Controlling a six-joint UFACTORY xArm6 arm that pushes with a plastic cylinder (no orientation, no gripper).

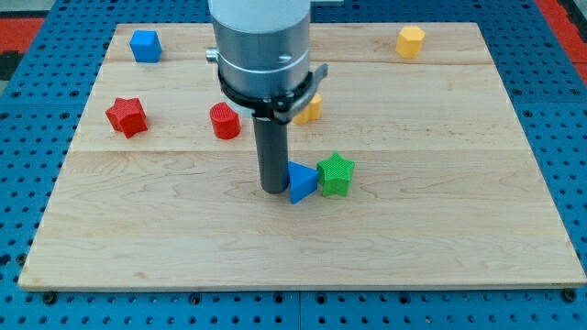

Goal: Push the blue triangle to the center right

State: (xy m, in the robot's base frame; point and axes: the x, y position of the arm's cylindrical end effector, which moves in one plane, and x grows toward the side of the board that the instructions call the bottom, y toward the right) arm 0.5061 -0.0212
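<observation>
Tabletop (440, 238): pale wooden board, blocks scattered mostly over its upper half and middle.

My arm: the grey cylinder (261, 46) comes down from the view's top, with the dark rod (272, 151) hanging straight and upright below it. I carry no jaws, so there is nothing to be apart or together; the rod does all the work.

My tip (273, 190) sits on the tabletop near its centre, just at the 9 o'clock side of the blue triangle (301, 181), touching it or very nearly so. That is the relation that counts: the triangle lies at 3 o'clock from my tip, and the center right goal lies further out along the same 3 o'clock line. A straight push that way looks right to me.

Complication: the green star (336, 174) stands against the triangle's 3 o'clock side, directly in the path. I judge it will be shoved along ahead, or will turn the triangle off line.

Others, well clear:
- red star (127, 116), 10 o'clock from my tip, far
- red cylinder (225, 120), 11 o'clock
- blue cube (145, 45), top left
- yellow block (411, 41), top right, hexagonal by the look
- another yellow block (310, 110), half hidden behind my arm, shape not clear
</observation>
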